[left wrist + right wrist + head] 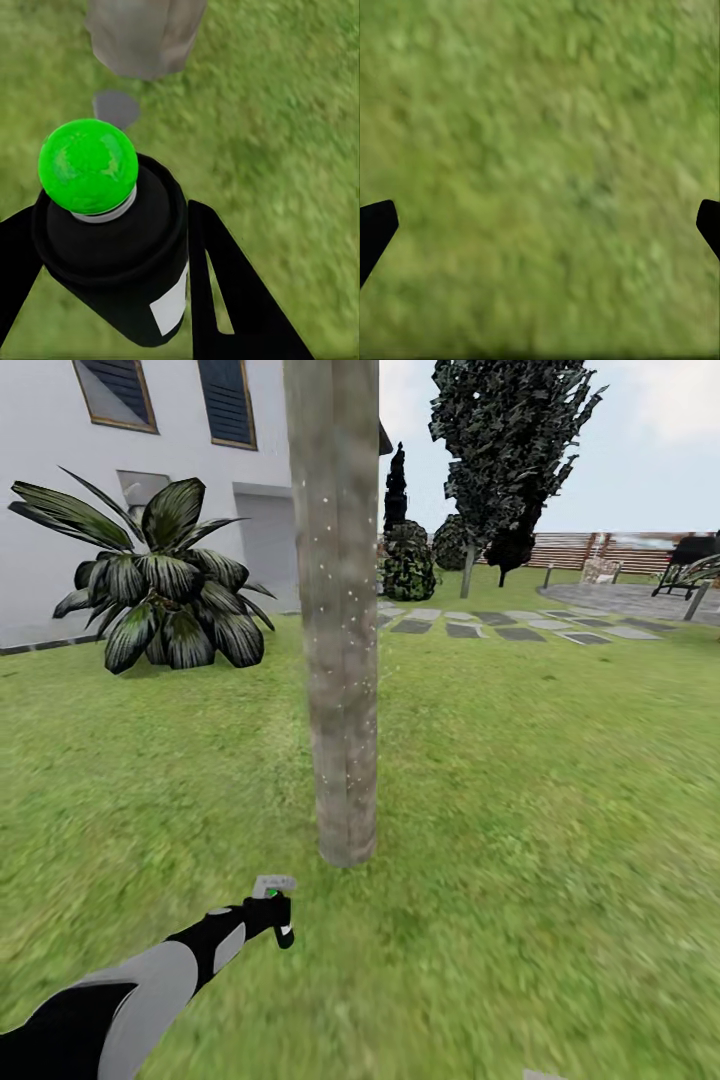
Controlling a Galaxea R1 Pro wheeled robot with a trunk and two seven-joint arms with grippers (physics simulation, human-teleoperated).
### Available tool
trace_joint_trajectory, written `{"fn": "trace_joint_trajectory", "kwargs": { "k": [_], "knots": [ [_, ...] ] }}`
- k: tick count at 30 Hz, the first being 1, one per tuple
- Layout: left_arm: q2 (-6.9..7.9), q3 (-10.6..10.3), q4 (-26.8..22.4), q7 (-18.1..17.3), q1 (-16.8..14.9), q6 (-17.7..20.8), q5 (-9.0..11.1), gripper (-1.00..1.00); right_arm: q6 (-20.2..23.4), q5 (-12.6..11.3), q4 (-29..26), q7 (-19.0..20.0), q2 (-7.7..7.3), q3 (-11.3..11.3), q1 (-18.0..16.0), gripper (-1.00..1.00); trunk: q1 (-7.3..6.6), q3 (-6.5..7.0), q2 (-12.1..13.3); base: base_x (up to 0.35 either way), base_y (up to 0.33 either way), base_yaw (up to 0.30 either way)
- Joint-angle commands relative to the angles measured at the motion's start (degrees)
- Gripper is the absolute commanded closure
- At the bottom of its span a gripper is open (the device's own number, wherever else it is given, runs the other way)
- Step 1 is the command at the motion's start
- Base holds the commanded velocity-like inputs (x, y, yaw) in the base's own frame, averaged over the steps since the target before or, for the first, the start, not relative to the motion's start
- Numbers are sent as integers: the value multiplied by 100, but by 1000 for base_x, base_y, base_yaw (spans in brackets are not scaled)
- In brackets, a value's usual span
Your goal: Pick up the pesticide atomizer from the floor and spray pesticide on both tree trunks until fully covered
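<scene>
Left wrist view shows the left pincer (112, 262) pinching the pesticide atomizer (120, 255), its black fingers (232, 292) pressed against either side of the dark bottle, whose bright green cap sits at the centre left of the frame and whose whitish label patch shows low on its side. Beyond the cap, at the top of that frame, the grey-brown base of the tree trunk (142, 34) meets the lawn (285, 135). In the head view the left pincer (270, 910) with the pesticide atomizer (274, 900) sits at the lower left of centre at the end of the black-and-grey left arm (130, 990), near the foot of the tree trunk (338, 610), which rises through the middle of the frame, dotted with tiny white specks. Right wrist view shows the right pincer (540, 225) spread wide, its two black fingertips (375, 229) at the frame's opposite edges over blurred grass. Farther out in the head view, a broad-leaved plant (165, 585) stands at the upper left before a white house wall (50, 510), with stepping stones (500, 625) and a brown fence (600, 550) at the upper right.
</scene>
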Motion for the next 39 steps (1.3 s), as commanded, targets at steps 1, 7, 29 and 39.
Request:
{"fn": "trace_joint_trajectory", "kwargs": {
  "k": [1, 7, 29, 39],
  "knots": [
    [-3, 38, 3, -20, -3, -8, -12, 100, -57, -7, 22, 5, 0, -43, -10, -100, -1, -5, -3, 0, 340, 0],
    [-20, 38, 3, -29, -3, -4, -12, 100, -57, -7, 23, 5, 0, -43, -10, -100, -1, -5, -3, 0, 340, -85],
    [-132, 38, 4, -29, -3, -3, -12, 100, -48, -7, 25, 5, 1, -43, -10, -100, -1, -32, -3, 185, 283, -249],
    [-135, 38, 5, -29, -3, -3, -12, 100, -50, -7, 23, 5, 1, -43, -10, -100, -1, -33, -3, 123, 324, -54]
  ]
}}
